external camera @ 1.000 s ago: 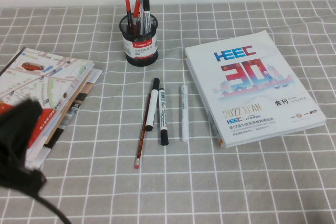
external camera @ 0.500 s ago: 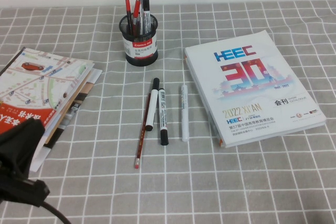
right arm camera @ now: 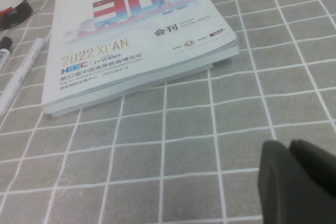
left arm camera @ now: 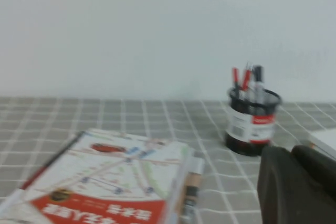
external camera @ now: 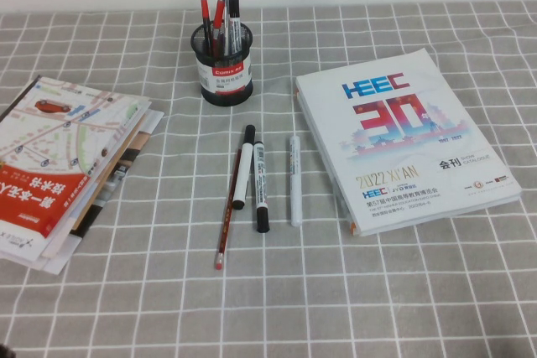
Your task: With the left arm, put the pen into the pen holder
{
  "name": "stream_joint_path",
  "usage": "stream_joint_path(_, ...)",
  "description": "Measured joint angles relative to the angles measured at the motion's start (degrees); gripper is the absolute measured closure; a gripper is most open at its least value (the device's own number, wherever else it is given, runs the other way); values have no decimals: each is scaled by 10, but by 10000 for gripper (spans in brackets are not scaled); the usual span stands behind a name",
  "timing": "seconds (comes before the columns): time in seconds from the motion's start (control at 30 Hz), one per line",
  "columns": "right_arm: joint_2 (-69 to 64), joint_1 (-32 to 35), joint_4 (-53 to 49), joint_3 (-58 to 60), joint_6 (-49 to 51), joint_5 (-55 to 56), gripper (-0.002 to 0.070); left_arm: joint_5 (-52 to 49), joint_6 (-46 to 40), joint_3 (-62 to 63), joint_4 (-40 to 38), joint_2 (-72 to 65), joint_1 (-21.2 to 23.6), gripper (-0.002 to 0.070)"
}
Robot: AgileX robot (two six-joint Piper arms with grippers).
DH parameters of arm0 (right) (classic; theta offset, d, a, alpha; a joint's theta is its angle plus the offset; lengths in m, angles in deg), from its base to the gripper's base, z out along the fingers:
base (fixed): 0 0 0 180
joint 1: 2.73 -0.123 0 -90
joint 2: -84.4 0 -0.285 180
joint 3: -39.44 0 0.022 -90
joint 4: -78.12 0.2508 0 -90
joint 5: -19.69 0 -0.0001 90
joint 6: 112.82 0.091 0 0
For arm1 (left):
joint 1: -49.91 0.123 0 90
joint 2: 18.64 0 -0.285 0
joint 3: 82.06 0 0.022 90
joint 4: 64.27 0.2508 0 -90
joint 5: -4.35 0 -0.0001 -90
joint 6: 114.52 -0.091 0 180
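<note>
The black mesh pen holder (external camera: 222, 69) with a red-and-white label stands at the back middle of the table. It also shows in the left wrist view (left arm camera: 252, 124). A stubby red pen (external camera: 218, 16) stands upright in it among several other pens. My left gripper (left arm camera: 291, 153) is out of the high view. It hangs high over the near left of the table, well short of the holder, with its fingers (left arm camera: 275, 182) pressed together and empty. My right gripper (right arm camera: 289, 148) is shut and empty, low over the cloth near the catalogue.
A stack of map brochures (external camera: 63, 165) lies at the left. A thick HEEC catalogue (external camera: 403, 136) lies at the right. A dark-red pencil (external camera: 226, 215), two black-and-white markers (external camera: 243, 167) and a white pen (external camera: 295, 180) lie mid-table.
My left arm has drawn back toward the near left corner and left the high view, uncovering the brochures. Nothing on the table has moved.
</note>
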Motion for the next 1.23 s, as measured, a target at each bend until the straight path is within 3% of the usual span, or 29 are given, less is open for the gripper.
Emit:
stream_joint_path(0.2,0,0,0,0,0,0,692,12,-74,-61,-77,91,41,675)
stream_joint_path(0.43,0,0,2,0,0,0,691,-100,-84,-62,-104,111,41,675)
stream_joint_path(0.7,0,0,2,0,0,0,691,-225,-85,-62,-92,111,41,676)
stream_joint_path(1.23,0,0,2,0,0,0,691,-233,-87,-62,-85,111,41,676)
